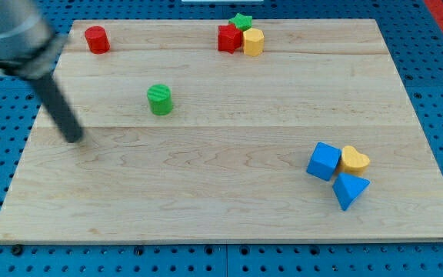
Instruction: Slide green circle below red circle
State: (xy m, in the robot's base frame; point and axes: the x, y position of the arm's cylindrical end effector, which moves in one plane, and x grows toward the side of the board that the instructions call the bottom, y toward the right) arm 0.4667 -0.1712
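Observation:
The green circle (160,99) stands on the wooden board in the upper left part of the view. The red circle (96,38) stands near the board's top left corner, up and to the left of the green circle. My tip (74,138) rests on the board to the left of and a little below the green circle, well apart from it, and well below the red circle. The rod slants up to the view's top left.
A red block (228,38), a green star (242,21) and a yellow block (253,41) cluster at the top centre. A blue cube (324,161), a yellow heart (354,159) and a blue triangle (350,189) cluster at the lower right.

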